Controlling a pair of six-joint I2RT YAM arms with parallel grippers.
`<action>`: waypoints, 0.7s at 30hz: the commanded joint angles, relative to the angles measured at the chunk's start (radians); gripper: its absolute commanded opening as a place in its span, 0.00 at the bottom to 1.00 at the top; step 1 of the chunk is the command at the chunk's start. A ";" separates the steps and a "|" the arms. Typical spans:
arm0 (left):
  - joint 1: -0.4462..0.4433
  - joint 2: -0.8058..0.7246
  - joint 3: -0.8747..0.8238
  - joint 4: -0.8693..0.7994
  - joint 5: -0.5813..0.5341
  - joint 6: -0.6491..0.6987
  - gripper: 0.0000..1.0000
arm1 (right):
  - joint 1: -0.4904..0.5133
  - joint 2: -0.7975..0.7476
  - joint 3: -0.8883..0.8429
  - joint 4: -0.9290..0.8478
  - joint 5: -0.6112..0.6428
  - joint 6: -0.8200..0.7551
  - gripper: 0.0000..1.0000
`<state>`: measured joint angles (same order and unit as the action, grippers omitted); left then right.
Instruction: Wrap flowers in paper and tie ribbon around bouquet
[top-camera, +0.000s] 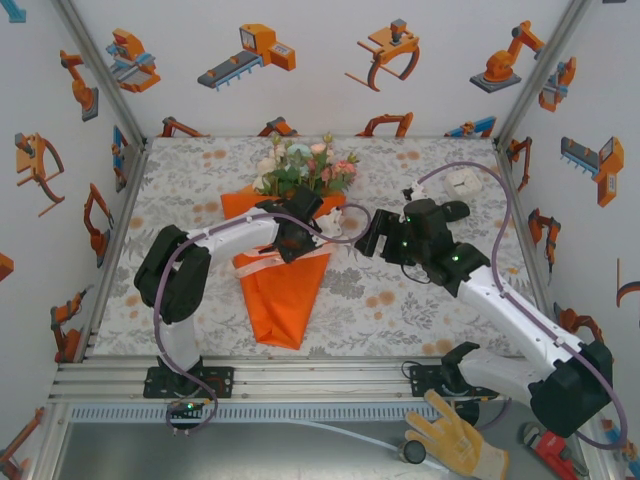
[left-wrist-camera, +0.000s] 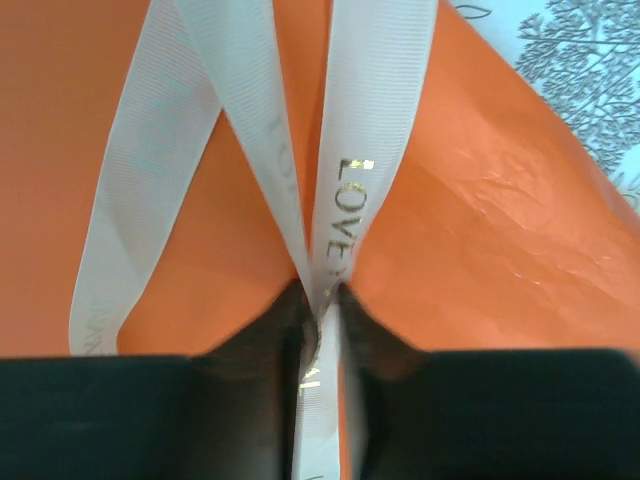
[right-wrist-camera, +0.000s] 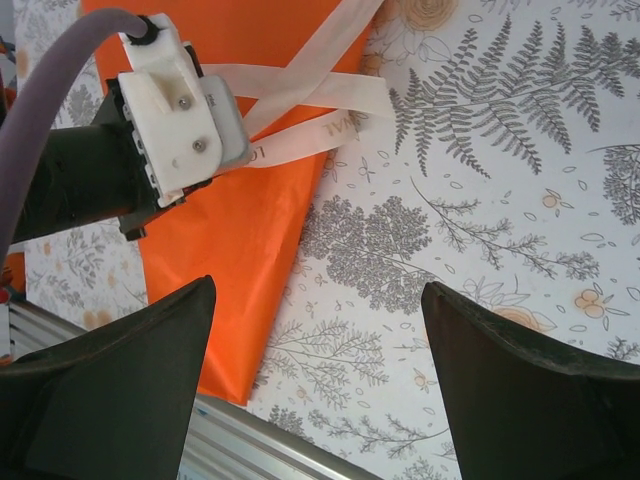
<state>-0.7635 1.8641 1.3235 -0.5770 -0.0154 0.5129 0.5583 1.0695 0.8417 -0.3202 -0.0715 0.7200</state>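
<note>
The bouquet lies on the table as an orange paper cone, its tip toward the arms. The flowers, pink, white and cream with green leaves, stick out of its far wide end. A cream ribbon with gold lettering crosses over the paper. My left gripper is shut on the ribbon, two strands meeting between its fingers; it hovers over the cone's middle. My right gripper stands open above the printed tablecloth, just right of the cone. Its view shows the ribbon crossed on the paper.
A small white box and a black oval object sit at the back right. The aluminium rail runs along the near table edge. A yellow glove lies beyond it. Walls close in both sides.
</note>
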 joint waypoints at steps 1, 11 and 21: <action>0.035 -0.011 0.057 -0.065 0.162 -0.036 0.05 | 0.000 0.015 -0.035 0.111 -0.080 0.019 0.75; 0.108 0.007 0.142 -0.207 0.334 -0.109 0.00 | 0.094 0.204 -0.139 0.539 0.009 -0.200 0.76; 0.135 -0.002 0.125 -0.185 0.388 -0.165 0.00 | 0.072 0.461 -0.163 0.925 -0.138 -0.507 0.69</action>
<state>-0.6464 1.8648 1.4395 -0.7303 0.3042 0.3828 0.6262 1.5173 0.7254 0.3542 -0.1982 0.4019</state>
